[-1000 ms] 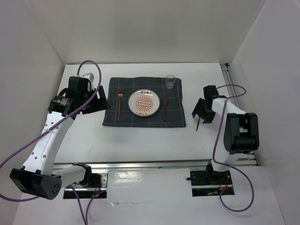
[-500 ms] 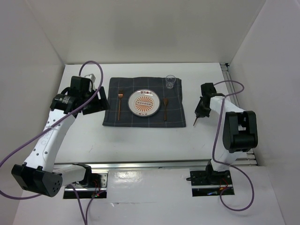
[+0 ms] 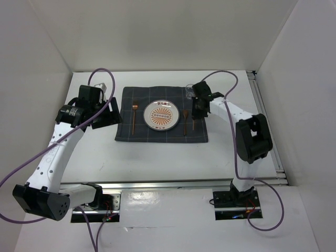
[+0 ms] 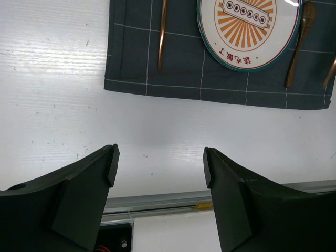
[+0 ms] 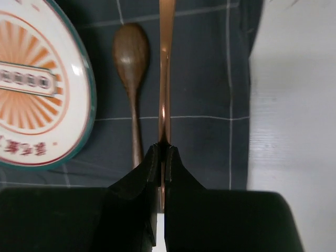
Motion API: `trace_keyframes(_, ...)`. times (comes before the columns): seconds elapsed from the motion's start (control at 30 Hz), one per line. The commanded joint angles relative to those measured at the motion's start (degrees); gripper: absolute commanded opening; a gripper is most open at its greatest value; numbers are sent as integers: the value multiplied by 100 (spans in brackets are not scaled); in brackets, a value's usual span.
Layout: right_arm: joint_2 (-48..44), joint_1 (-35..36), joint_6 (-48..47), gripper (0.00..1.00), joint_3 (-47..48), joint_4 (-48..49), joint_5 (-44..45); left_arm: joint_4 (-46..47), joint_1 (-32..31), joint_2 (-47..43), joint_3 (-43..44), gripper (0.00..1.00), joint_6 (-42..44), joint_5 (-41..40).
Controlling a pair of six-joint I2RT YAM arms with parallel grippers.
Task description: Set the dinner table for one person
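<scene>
Where the fingers of the right gripper meet, a slim copper-coloured utensil is pinched near one end, the jaws being drawn tight on it. It is held lengthwise over the dark grey checked cloth. Whether it touches the cloth cannot be told. Just beside it, on the plate side, a dark wooden spoon is laid parallel on the cloth. Beyond the spoon the round plate is set, white with a green rim, its orange sunburst print shown uncovered.

In the top view the plate is seen at the middle of the cloth. The wooden spoon is at its right and a copper-coloured fork at its left. A clear glass stands at the far right corner of the cloth. It is largely hidden by the right gripper, and what it holds cannot be told.

The left gripper is held with its jaws spread wide, bare white tabletop and the metal rail at its edge being seen between them. It is placed just beside the left edge of the cloth.

The dinner table lies under everything. The cloth is spread on its far middle part, and a metal rail runs along its near edge.
</scene>
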Motion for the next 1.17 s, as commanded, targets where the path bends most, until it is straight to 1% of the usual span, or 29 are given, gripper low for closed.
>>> trace_keyframes(0.0, 426, 56, -94, 0, 192, -155, -17, -36, -20, -35, 250, 83, 109, -89)
trace_keyframes(0.07, 558, 56, -24, 0, 192, -154, -18, -97, -20, -35, 250, 83, 109, -89)
trace_keyframes(0.1, 620, 56, 29, 3, 192, -154, -18, -98, -20, -35, 250, 83, 109, -89)
trace_keyframes(0.13, 673, 56, 29, 9, 192, -154, -18, -98, -20, -35, 250, 83, 109, -89)
trace_keyframes(0.17, 673, 108, 29, 16, 244, -154, -18, -159, -20, -35, 250, 83, 109, -89)
trace_keyframes(0.2, 578, 109, 81, 28, 244, -154, 34, -159, -20, -88, 250, 83, 170, -89)
trace_keyframes(0.23, 507, 109, 82, 35, 244, -154, 113, -159, -20, -88, 250, 83, 171, -89)
trace_keyframes(0.27, 419, 109, 143, 39, 331, -241, 253, -159, -20, -88, 250, 83, 171, -89)
trace_keyframes(0.3, 244, 109, 196, 56, 402, -390, 255, -159, -20, -88, 250, 83, 171, -89)
trace_keyframes(0.37, 24, 109, 196, 74, 604, -444, 325, -159, -20, -88, 250, 83, 171, -89)
trace_keyframes(0.4, -221, 48, 135, 81, 683, -575, 377, -159, -20, -88, 250, 83, 171, -20)
trace_keyframes(0.43, -336, -31, 82, 86, 849, -628, 438, -107, -20, -88, 250, 83, 171, 42)
trace_keyframes(0.53, -811, -225, 82, 91, 992, -839, 597, -107, -20, -35, 250, 83, 171, 95)
trace_keyframes(0.6, -1074, -532, 82, 99, 1053, -909, 658, -107, -20, -35, 250, 83, 171, 148)
trace_keyframes(0.67, -1557, -918, 336, 100, 694, -910, 851, -107, -20, -35, 303, 83, 171, 148)
trace_keyframes(0.7, -1733, -1068, 476, 100, 519, -910, 957, -107, -20, -35, 303, 83, 171, 148)
trace_keyframes(0.73, -2118, -1226, 678, 100, 308, -745, 1027, -107, -20, -35, 303, 83, 171, 148)
trace_keyframes(0.77, -2304, -1567, 775, 100, -138, -691, 1028, -46, -20, -35, 303, 83, 171, 148)
trace_keyframes(0.87, -2849, -2043, 925, 100, -598, -690, 782, 16, -20, -35, 303, 83, 171, 148)
trace_keyframes(0.9, -2938, -2097, 926, 100, -817, -690, 782, 16, -20, -35, 303, 83, 171, 226)
trace_keyframes(1.03, -3053, -2168, 855, 100, -1108, -866, 913, 16, -20, -35, 303, 83, 171, 306)
trace_keyframes(1.07, -3105, -2168, 638, 100, -1109, -866, 914, 16, -20, -35, 303, 83, 171, 306)
trace_keyframes(1.1, -3106, -2220, 540, 96, -1170, -866, 861, 16, -20, -35, 242, 83, 171, 306)
trace_keyframes(1.13, -3106, -2220, 452, 96, -1171, -866, 861, 69, -20, -35, 241, 83, 171, 306)
